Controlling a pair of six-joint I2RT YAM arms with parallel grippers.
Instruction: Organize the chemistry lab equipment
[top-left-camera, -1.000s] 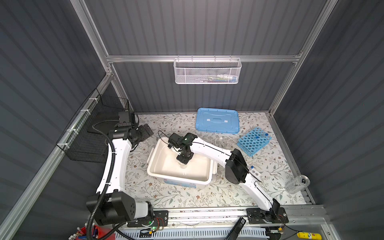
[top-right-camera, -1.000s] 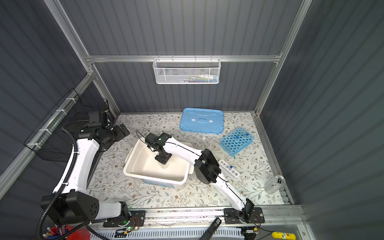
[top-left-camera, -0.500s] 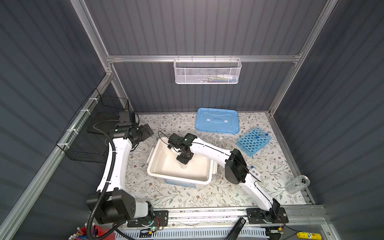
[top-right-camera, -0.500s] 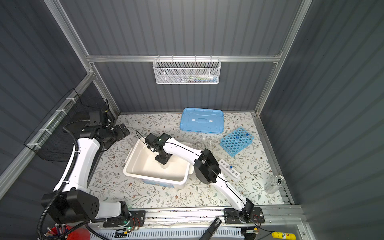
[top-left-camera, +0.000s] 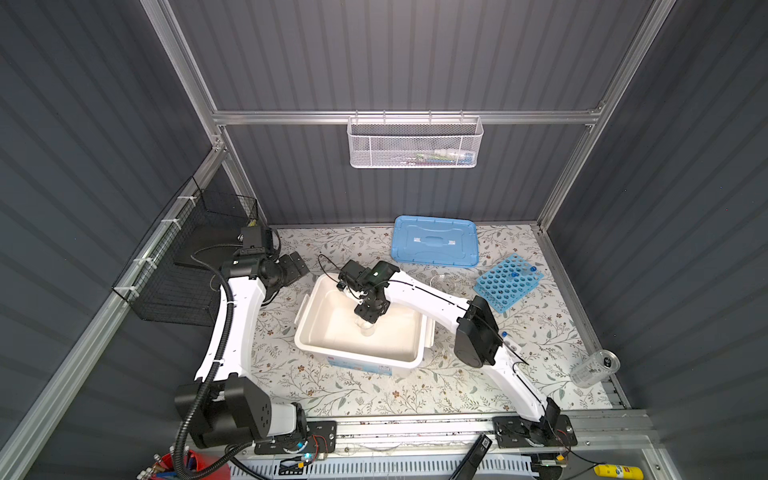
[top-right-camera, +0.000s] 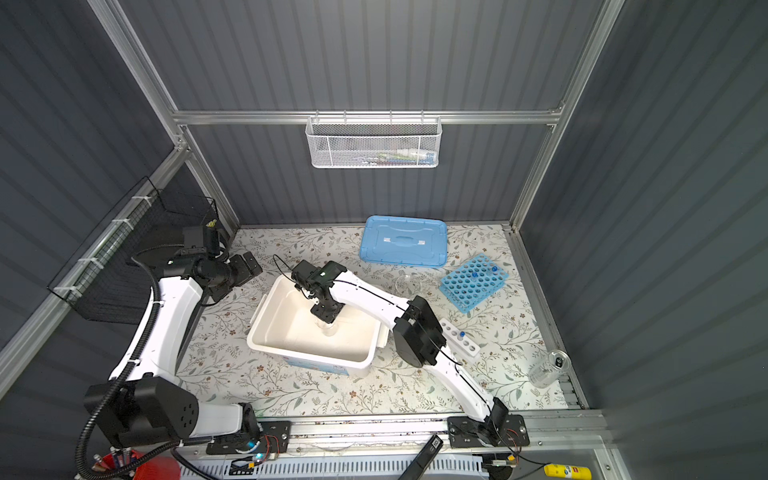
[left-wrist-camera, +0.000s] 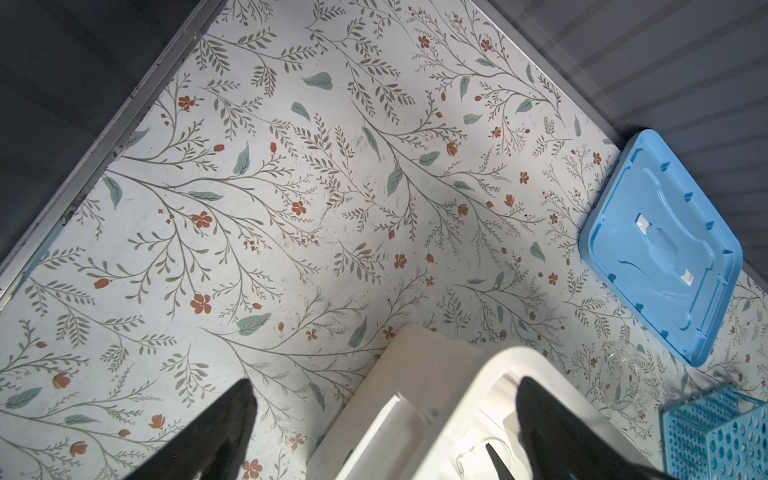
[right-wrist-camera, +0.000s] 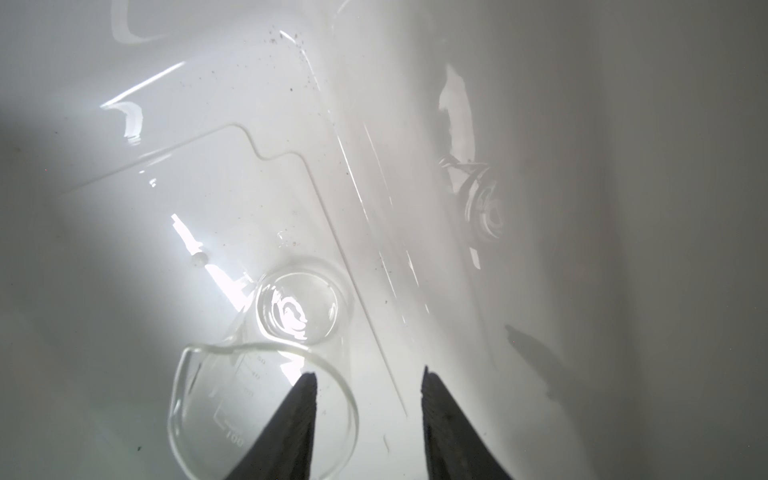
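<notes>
- The right gripper (right-wrist-camera: 368, 378) hung inside the white plastic bin (top-left-camera: 361, 358), jaws apart and gripping nothing, straddling the rim of a small clear glass beaker (right-wrist-camera: 249, 407) on the bin's floor.
- The left gripper (left-wrist-camera: 384, 381) hovered, jaws wide apart, over the bin's corner and the floral tabletop (left-wrist-camera: 291, 187).

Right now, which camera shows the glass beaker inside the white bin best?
The right wrist view: the beaker fills the foreground, rim, spout and printed graduations readable. Both top views show only a faint clear shape under the right gripper inside the white bin. The left wrist view catches barely a glint of glass.
</notes>
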